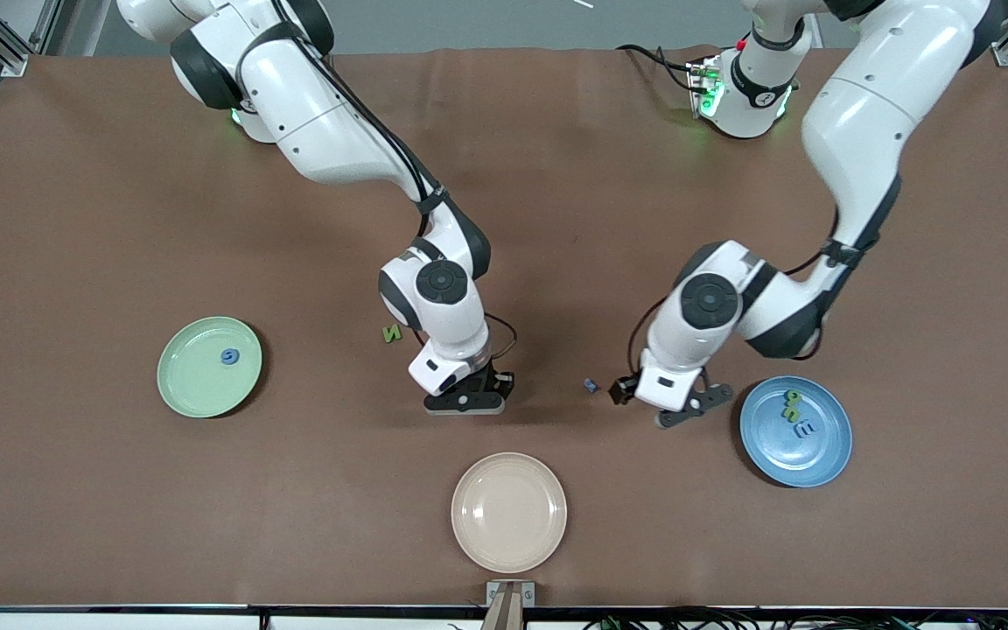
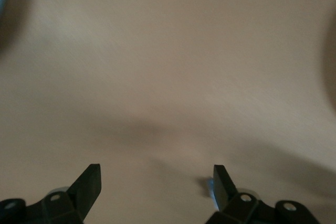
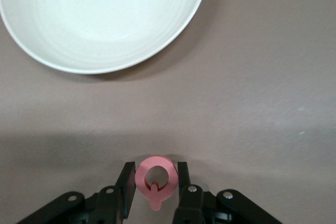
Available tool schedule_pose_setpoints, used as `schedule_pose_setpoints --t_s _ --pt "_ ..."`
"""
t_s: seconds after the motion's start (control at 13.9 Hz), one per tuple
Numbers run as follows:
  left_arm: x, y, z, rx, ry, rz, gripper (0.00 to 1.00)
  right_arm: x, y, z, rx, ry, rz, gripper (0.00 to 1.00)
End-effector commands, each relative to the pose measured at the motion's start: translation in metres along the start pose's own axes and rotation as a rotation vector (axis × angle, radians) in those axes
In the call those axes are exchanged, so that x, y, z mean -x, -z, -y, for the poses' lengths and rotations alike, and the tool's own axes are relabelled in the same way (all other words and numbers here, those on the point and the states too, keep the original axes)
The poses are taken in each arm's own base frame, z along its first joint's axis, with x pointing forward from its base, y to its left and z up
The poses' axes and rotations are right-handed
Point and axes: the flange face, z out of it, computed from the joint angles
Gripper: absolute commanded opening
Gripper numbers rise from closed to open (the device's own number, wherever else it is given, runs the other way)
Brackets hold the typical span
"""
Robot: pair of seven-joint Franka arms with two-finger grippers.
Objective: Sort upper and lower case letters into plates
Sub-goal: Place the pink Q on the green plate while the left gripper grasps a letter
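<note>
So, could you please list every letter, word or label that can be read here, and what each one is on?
"N": the green letter piece on the table, beside the right arm.
"E": the blue piece in the blue plate.
Pink ring-shaped piece between the right gripper fingers: a Q, perhaps.
Other pieces: too small to read.
No labels or brands.

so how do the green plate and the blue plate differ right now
The green plate is pale mint; the blue plate is medium blue. The green plate holds one blue letter, while the blue plate holds more: green pieces and a blue one. The green plate lies toward the right arm's end of the table, the blue plate toward the left arm's. Both are round, shallow and look equal in size.
</note>
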Motion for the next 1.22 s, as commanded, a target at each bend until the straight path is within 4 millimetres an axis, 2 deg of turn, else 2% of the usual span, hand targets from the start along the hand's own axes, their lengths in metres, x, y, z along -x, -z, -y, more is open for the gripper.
schedule_pose_setpoints --t_s 0.0,0.14,0.36,0.43,0.5,0.57,0.72,0.86,1.01,1.08,1.15 --pt "0.008 -0.018 -0.027 0.017 0.090 0.023 0.78 -0.010 0.032 -0.006 0.032 0.024 0.038 0.15" --pt "0.021 -0.025 -0.040 0.015 0.119 0.025 0.72 -0.014 0.056 -0.013 0.084 0.078 0.095 0.15" --pt "0.028 -0.039 -0.041 -0.011 0.111 0.014 0.61 -0.031 0.097 -0.059 0.174 0.161 0.225 0.15" --pt "0.029 -0.045 -0.039 -0.016 0.112 0.019 0.49 -0.034 0.109 -0.074 0.171 0.176 0.255 0.15" --pt "0.029 -0.047 -0.039 -0.018 0.112 0.021 0.40 -0.039 0.122 -0.098 0.138 0.171 0.297 0.15" --pt "0.031 -0.051 -0.038 -0.021 0.114 0.027 0.35 -0.042 0.129 -0.125 0.104 0.179 0.331 0.15" --pt "0.033 -0.058 -0.037 -0.027 0.115 0.037 0.33 -0.039 0.137 -0.179 0.082 0.233 0.374 0.15" --pt "0.030 -0.054 -0.037 -0.025 0.110 0.029 0.15 -0.038 0.137 -0.229 0.079 0.241 0.405 0.15" --pt "0.016 -0.046 -0.031 -0.018 0.121 0.015 0.02 -0.039 0.134 -0.287 0.065 0.264 0.432 0.15" --pt "0.010 -0.040 -0.029 -0.015 0.115 0.001 0.01 -0.038 0.130 -0.318 0.049 0.291 0.444 0.15" --pt "-0.006 -0.036 -0.018 -0.018 0.108 -0.008 0.00 -0.037 0.125 -0.346 0.021 0.305 0.445 0.15"
